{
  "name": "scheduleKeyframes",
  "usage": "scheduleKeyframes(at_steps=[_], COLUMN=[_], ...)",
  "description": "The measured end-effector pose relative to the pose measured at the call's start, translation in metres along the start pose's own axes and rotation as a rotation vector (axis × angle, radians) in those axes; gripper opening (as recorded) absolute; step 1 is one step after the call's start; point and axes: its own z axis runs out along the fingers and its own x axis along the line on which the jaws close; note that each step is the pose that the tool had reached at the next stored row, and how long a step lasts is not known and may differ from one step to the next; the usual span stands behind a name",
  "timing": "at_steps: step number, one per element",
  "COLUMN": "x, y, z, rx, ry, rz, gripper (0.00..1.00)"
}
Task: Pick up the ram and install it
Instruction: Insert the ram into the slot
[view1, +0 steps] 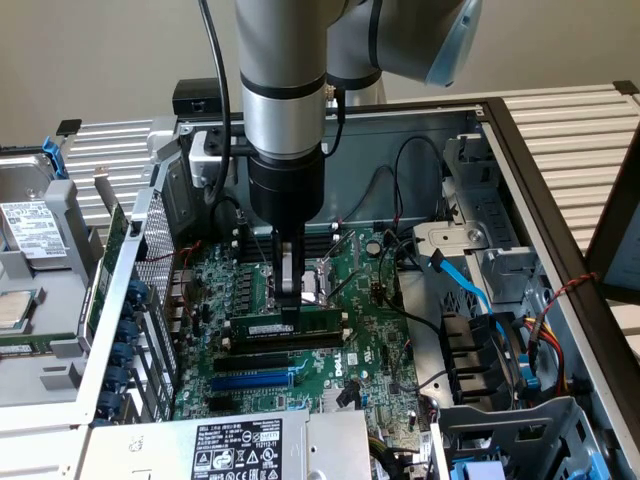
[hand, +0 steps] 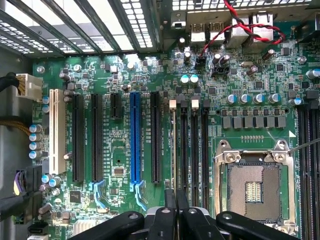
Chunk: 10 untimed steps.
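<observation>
The ram (view1: 305, 325) is a thin green stick with a white sticker. It stands on edge along a memory slot of the motherboard (view1: 375, 335) inside the open computer case. My gripper (view1: 290, 306) reaches straight down from the arm and is shut on the ram's upper edge near its middle. In the wrist view the ram (hand: 173, 150) appears edge-on as a thin line over the memory slot nearest the blue slot. My gripper (hand: 175, 202) pinches it between the black fingers (hand: 165, 217). Whether the ram sits fully down in the slot cannot be told.
Black memory slots (hand: 193, 150) lie beside the ram, then the bare CPU socket (hand: 252, 185). A long blue slot (view1: 250, 381) and black slots sit on the other side. The labelled power supply (view1: 240, 445), blue cables (view1: 465, 285) and the drive cage (view1: 500, 360) crowd the case.
</observation>
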Motion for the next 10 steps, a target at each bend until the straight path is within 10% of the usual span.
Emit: scheduleKeyframes(at_steps=[10], x=[-0.0003], y=[0.0020], z=[0.0001], rx=[0.0018], ry=[-0.0002], rz=[0.003], gripper=[0.12])
